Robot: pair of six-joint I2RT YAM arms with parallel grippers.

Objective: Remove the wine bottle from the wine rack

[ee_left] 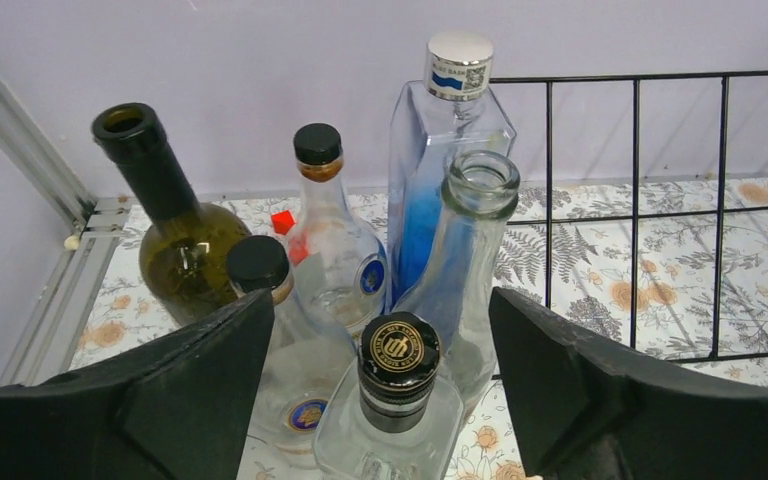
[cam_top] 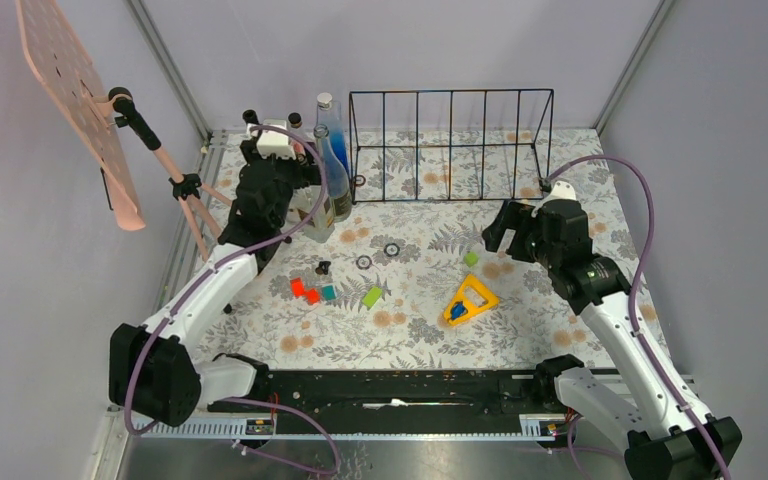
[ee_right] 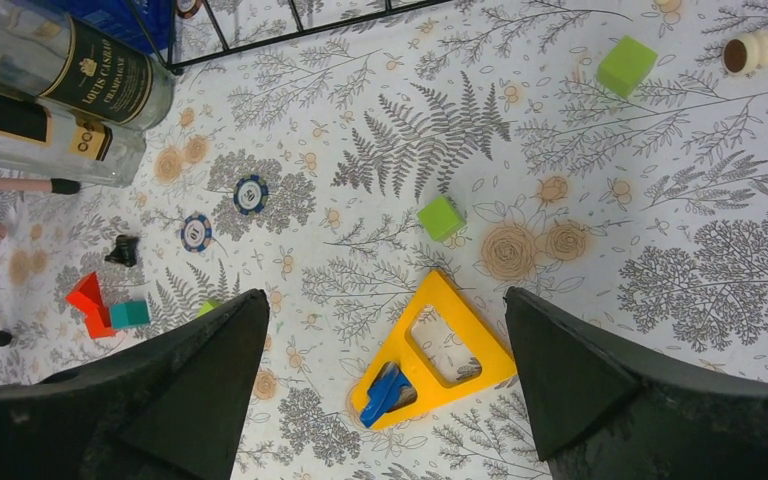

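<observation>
Fern-print table (cam_top: 420, 340) — only top view shows the whole wine rack (cam_top: 452, 145).

We see yellow triangle (ee_right: 432, 296) flat on surface (cam_top: 420, 340), blue piece (ee_right: 385, 393) inside; green cube (ee_right: 441, 217) near its tip, second green cube (ee_right: 627, 65) well apart; red block (ee_right: 87, 298) just beside teal block (ee_right: 130, 314); chips (ee_right: 250, 194) nearby; pink board (cam_top: 75, 100) far left.

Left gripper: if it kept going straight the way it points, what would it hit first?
Probably the clear bottle with the black-and-gold cap, closest ahead of the left gripper between its open fingers, though depth is hard to judge.
</observation>
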